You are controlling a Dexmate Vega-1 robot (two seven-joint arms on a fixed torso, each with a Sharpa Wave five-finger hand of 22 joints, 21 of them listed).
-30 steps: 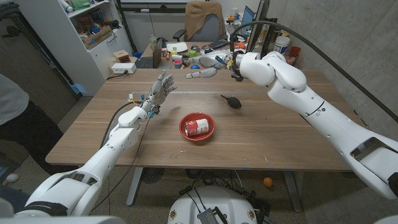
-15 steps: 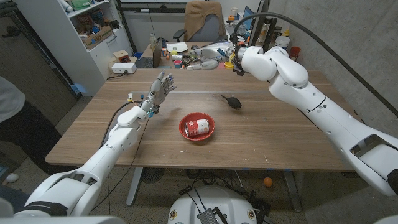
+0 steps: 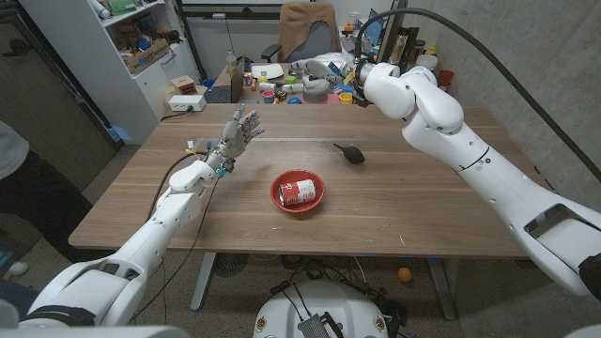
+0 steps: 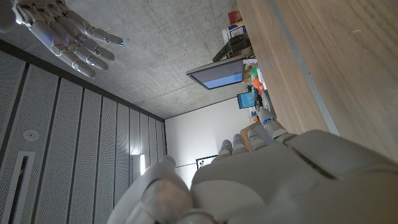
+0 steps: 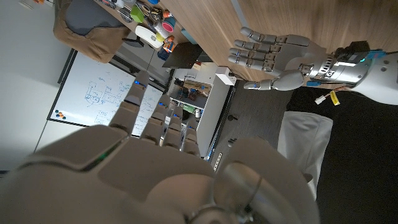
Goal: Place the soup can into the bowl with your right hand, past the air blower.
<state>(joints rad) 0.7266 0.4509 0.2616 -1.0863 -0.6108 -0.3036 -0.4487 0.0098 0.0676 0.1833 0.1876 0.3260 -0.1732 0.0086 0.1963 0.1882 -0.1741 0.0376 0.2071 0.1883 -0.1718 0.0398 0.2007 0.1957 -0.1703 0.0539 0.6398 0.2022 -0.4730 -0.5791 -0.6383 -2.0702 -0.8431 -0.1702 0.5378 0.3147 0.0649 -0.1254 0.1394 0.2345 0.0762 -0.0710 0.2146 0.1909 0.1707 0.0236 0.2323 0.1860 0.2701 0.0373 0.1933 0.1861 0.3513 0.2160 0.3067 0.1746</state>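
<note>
With the soup can (image 3: 300,192) lying in the red bowl (image 3: 280,195) at table centre, the empty right hand (image 3: 317,68), fingers apart, is hanging at twelve o'clock, risking clipping the air blower (image 3: 351,153) if lowered carelessly.

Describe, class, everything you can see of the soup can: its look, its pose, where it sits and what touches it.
The soup can is a small cylinder with a mostly red label carrying a white patch, and a pale metal-looking end. It lies on its side, not upright, inside the red bowl near the middle of the wooden table. Only the bowl touches it. The black air blower lies apart on the table, farther from the robot and toward its right. Neither hand is near the can.
</note>
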